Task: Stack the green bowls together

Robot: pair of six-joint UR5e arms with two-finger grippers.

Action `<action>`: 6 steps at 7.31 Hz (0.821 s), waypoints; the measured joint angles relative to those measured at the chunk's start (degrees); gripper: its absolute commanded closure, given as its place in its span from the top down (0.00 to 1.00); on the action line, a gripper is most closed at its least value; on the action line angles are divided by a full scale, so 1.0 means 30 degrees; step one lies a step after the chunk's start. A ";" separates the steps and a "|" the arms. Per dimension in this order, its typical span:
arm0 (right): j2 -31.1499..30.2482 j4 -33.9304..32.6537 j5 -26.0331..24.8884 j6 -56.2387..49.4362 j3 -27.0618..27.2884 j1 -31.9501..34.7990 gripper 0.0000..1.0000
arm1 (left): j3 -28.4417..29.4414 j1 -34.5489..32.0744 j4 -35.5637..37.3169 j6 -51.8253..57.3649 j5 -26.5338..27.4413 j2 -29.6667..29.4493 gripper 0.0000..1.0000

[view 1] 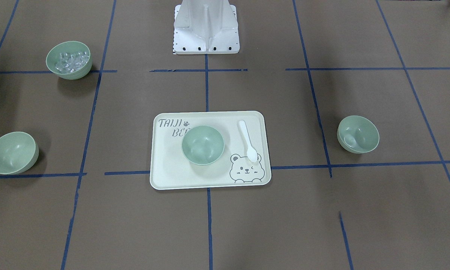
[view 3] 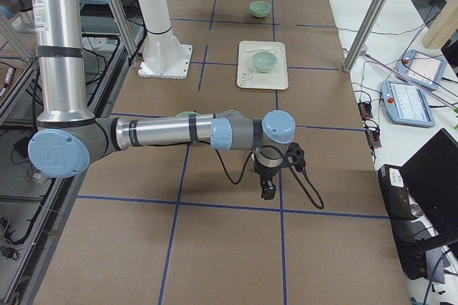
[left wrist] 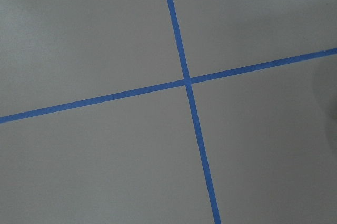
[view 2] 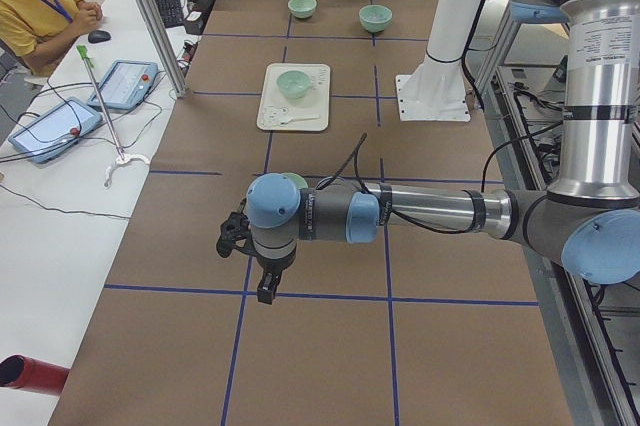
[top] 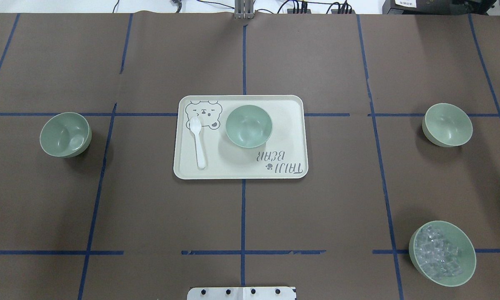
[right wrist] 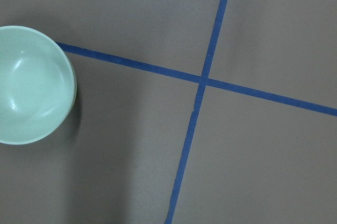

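Front view: the tray bowl [view 1: 203, 145] stands upright on the tray [view 1: 210, 183], with a white spoon [view 1: 247, 139] lying just beside it. The left bowl [view 1: 358, 134] sits on the table [view 1: 135, 228] well to one side of the tray, and the right bowl [view 1: 12, 152] sits well to the other. All three are apart, none nested. The ice bowl [view 1: 69, 60] stands beyond the right bowl, nearer the base [view 1: 206, 28].

Overhead: the same layout shows. The tray bowl is central, the plain bowls are far out on either side, and the ice bowl is at the robot's right near corner.

Left side view: the left gripper [view 2: 266, 291] hangs pointing down over bare table, near a blue tape [view 2: 240, 291] line. I cannot tell how far its jaws are parted, but it holds nothing. An operator [view 2: 40, 6] sits at the far edge.

Right side view: the right gripper [view 3: 268, 190] hangs the same way over bare table. Its opening cannot be judged either.

Left wrist: only table and a tape crossing.

Right wrist: the right bowl, empty, lies at the picture's left edge, its rim over a tape line.
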 measured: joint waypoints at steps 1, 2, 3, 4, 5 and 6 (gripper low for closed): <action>-0.0001 0.0009 0.0003 -0.0017 0.0058 0.0000 1.00 | -0.0001 -0.0004 0.0002 0.0000 0.0000 -0.0025 1.00; 0.0005 0.0012 -0.0001 -0.0048 0.0296 0.0000 1.00 | -0.0022 -0.0005 -0.0007 0.0000 0.0000 -0.0073 1.00; 0.0041 0.0014 -0.0008 -0.0042 0.0675 -0.0004 1.00 | -0.0062 -0.0003 -0.0028 -0.0019 0.0000 -0.0145 1.00; 0.0270 0.0015 -0.0055 -0.0005 0.0997 -0.0201 1.00 | -0.0106 0.0025 -0.0296 -0.0079 -0.0033 -0.0381 1.00; 0.0812 0.0009 -0.0154 0.0048 0.1088 -0.0573 1.00 | 0.0012 0.0078 -0.1513 -0.0129 -0.0070 -0.0828 1.00; 0.1424 -0.0010 -0.0182 0.0254 0.0850 -0.0803 1.00 | 0.0546 0.0155 -0.3704 -0.0155 -0.0082 -0.1340 1.00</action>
